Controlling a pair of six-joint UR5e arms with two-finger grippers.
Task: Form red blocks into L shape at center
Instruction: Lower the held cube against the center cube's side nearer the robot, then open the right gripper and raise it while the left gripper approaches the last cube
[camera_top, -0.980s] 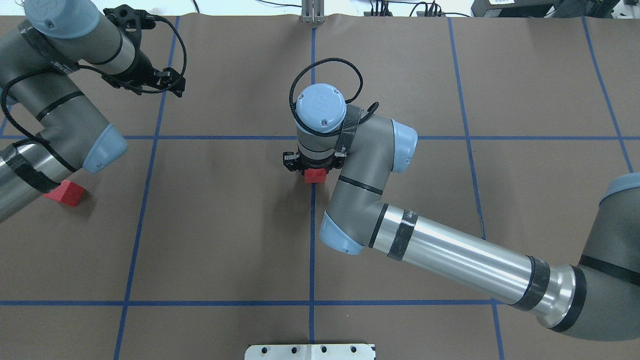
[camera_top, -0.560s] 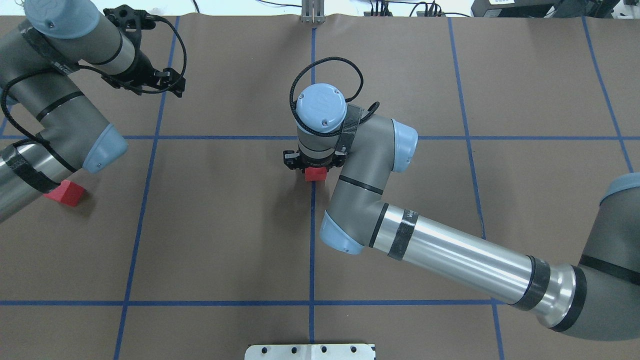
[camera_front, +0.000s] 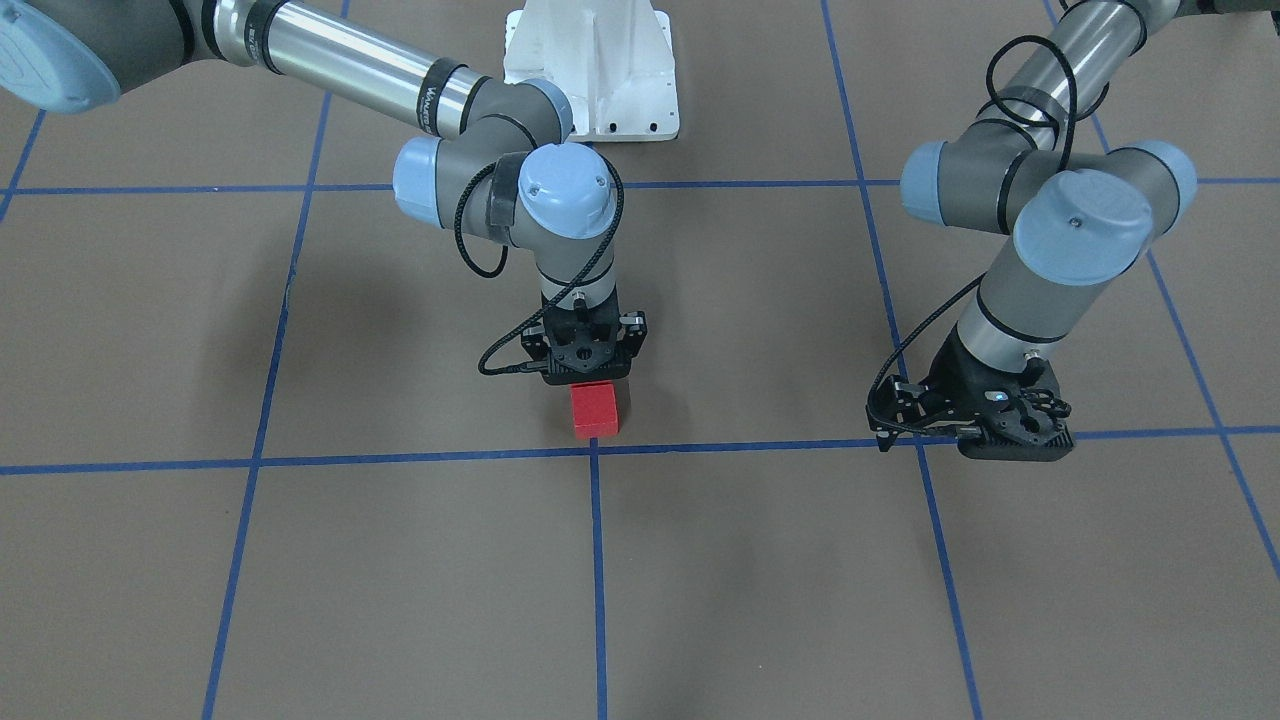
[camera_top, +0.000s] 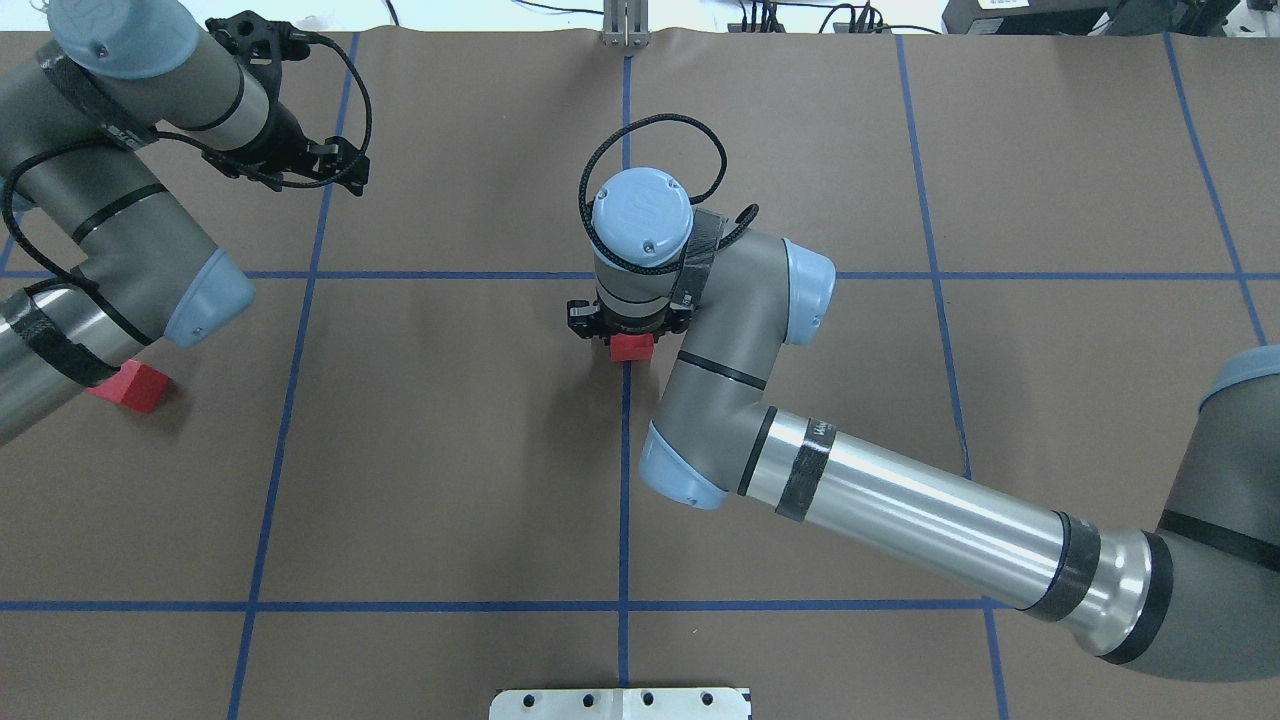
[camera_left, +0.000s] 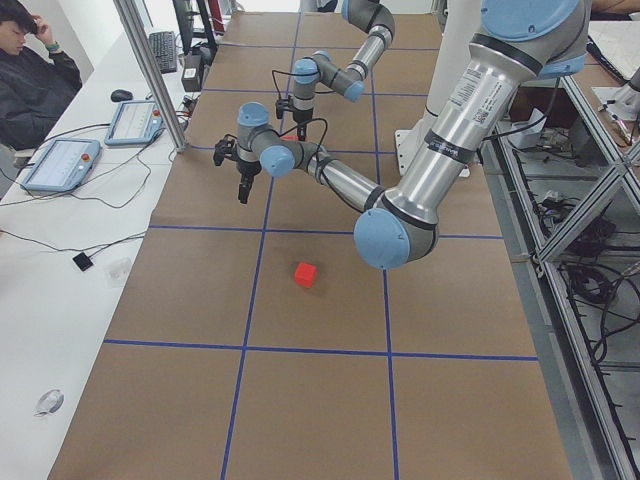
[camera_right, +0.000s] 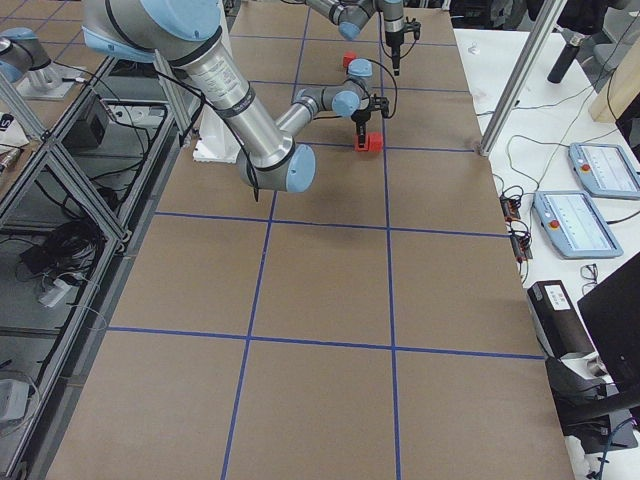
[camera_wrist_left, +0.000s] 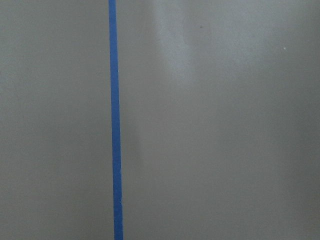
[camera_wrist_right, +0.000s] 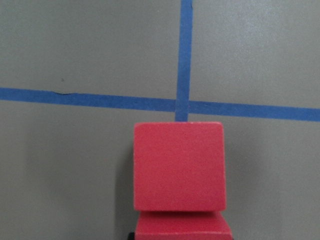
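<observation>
My right gripper (camera_front: 588, 375) stands upright at the table's centre, just on my side of the blue tape crossing (camera_wrist_right: 183, 106). It is shut on a red block (camera_top: 631, 348), of which only an edge shows at the bottom of the right wrist view (camera_wrist_right: 182, 227). A second red block (camera_front: 595, 412) sits on the table touching it, between it and the crossing; it fills the middle of the right wrist view (camera_wrist_right: 179, 167). A third red block (camera_top: 130, 385) lies far to the left by my left forearm. My left gripper (camera_top: 350, 172) hangs open and empty over the far left.
Brown paper with a blue tape grid covers the table. The white base plate (camera_top: 620, 703) is at the near edge. My right forearm (camera_top: 900, 510) lies across the near right. The left wrist view shows only paper and one tape line (camera_wrist_left: 115, 125). A person (camera_left: 35, 70) sits beyond the far side.
The red block under my right gripper shifted very slightly and shows a little smaller in the overhead view. The left arm has not moved.
</observation>
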